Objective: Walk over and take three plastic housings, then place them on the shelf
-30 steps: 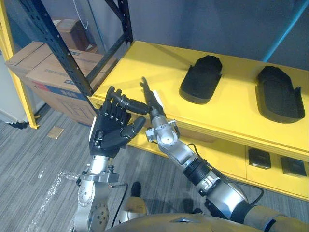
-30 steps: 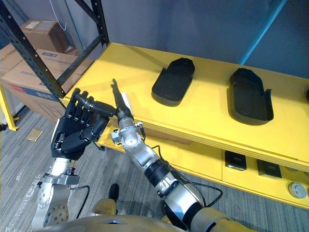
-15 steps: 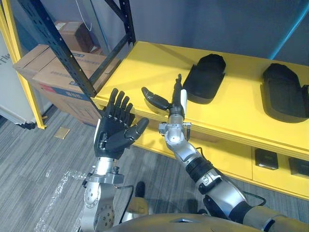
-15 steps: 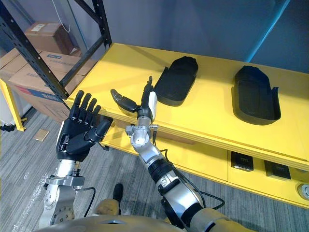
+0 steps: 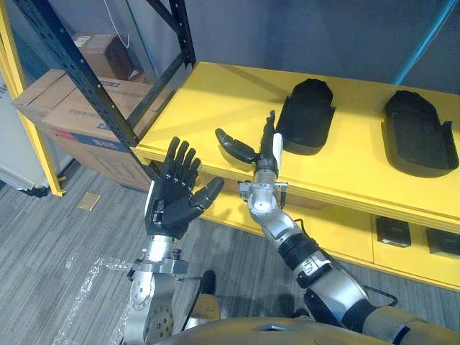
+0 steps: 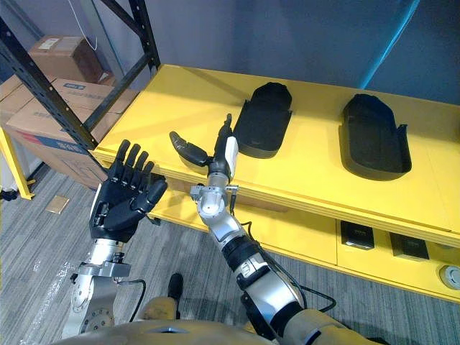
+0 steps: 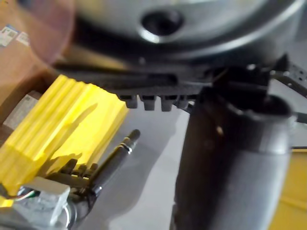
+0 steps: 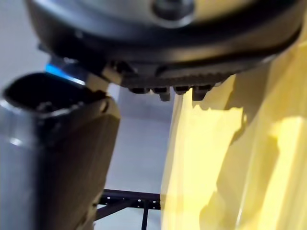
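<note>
Two black plastic housings lie on the yellow shelf (image 5: pixel 215 100): one (image 5: pixel 305 116) near the middle, the other (image 5: pixel 415 133) to its right. My right hand (image 5: pixel 266 154) stands edge-on over the shelf's front edge, just left of the nearer housing and not touching it. Its fingers are straight and its thumb juts out to the left, holding nothing. My left hand (image 5: pixel 172 198) is raised in front of the shelf edge, palm towards the camera and fingers spread, empty. In the left wrist view the thumb (image 7: pixel 230 158) stands straight.
A black rack upright (image 5: pixel 86 72) and its diagonal brace rise at the shelf's left end. Cardboard boxes (image 5: pixel 79 108) sit behind it. A yellow post (image 5: pixel 29 108) stands at the far left. Small black parts (image 5: pixel 392 231) lie on a lower yellow level at right.
My right hand has swung from leaning left to upright and drawn closer to the nearer housing, thumb spread out. My left hand's fingers have stayed spread. The camera has shifted slightly.
</note>
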